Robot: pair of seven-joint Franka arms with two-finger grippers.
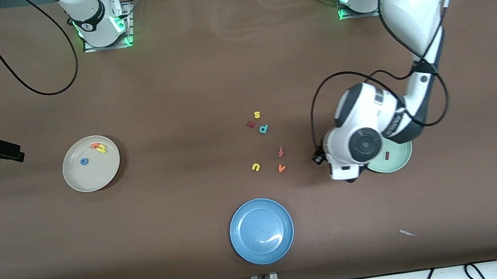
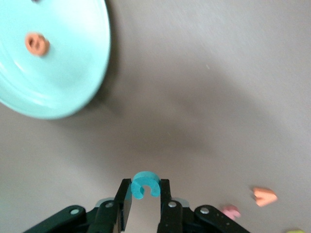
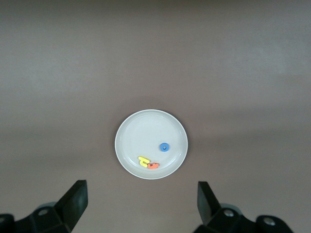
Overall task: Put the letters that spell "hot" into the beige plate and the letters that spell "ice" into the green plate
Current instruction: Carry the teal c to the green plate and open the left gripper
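My left gripper [image 2: 145, 183] is shut on the teal c [image 2: 144, 185] and hangs over bare table just beside the green plate [image 2: 73, 73]. The orange e [image 2: 37, 43] lies in that plate. From the front, the left arm's hand [image 1: 352, 143] covers part of the green plate [image 1: 399, 159], where the maroon i [image 1: 387, 155] shows. The beige plate [image 1: 92, 175] holds the blue o [image 1: 84, 161], orange t [image 1: 94, 145] and yellow h [image 1: 102, 148]. My right gripper [image 3: 141, 204] waits open, high at the right arm's end, looking down on the beige plate [image 3: 146, 131].
A blue plate [image 1: 261, 230] sits near the front edge. Between the plates lie loose letters: yellow s [image 1: 257, 115], teal p [image 1: 263, 129], red-orange f [image 1: 281, 152], yellow u [image 1: 256, 167] and orange v [image 1: 282, 168]. Cables trail near the arm bases.
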